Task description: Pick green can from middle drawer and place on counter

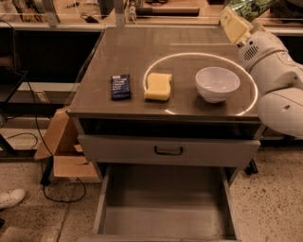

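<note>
Cabinet, front view. Gripper point(240, 18) at top R, above the counter's point(132, 52) far R corner, pinching the green can point(256, 6). Can is held clear of the surface and partly cut off by the frame edge. On counter, L to R: dark blue snack packet point(120, 86) toward L edge; yellow sponge point(158, 86) at L arc of light ring point(203, 54); white bowl point(217, 83) inside ring. Below: closed drawer front point(118, 150) w/ dark handle; middle drawer point(163, 208) pulled out.
</note>
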Robot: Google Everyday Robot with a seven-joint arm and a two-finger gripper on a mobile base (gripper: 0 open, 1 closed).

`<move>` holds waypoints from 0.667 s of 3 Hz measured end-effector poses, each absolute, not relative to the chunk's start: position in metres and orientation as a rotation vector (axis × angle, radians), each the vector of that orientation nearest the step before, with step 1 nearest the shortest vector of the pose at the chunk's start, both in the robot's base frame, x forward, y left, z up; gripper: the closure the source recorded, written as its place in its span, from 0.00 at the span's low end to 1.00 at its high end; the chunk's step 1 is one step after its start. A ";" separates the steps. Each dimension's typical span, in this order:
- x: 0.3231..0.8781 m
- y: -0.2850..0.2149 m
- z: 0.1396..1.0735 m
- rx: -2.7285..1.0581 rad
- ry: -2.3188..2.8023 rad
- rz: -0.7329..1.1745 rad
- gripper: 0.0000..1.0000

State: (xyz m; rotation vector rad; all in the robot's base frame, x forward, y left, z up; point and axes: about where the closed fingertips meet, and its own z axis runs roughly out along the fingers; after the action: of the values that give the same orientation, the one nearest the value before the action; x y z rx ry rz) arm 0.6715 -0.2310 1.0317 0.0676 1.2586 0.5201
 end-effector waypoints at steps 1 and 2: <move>0.695 -0.219 1.042 -0.007 1.221 0.472 1.00; 0.712 -0.198 1.050 -0.054 1.189 0.484 1.00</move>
State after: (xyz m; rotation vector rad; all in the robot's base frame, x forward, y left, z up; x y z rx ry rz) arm 0.7117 -0.1981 1.0497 -0.0545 1.1892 0.4837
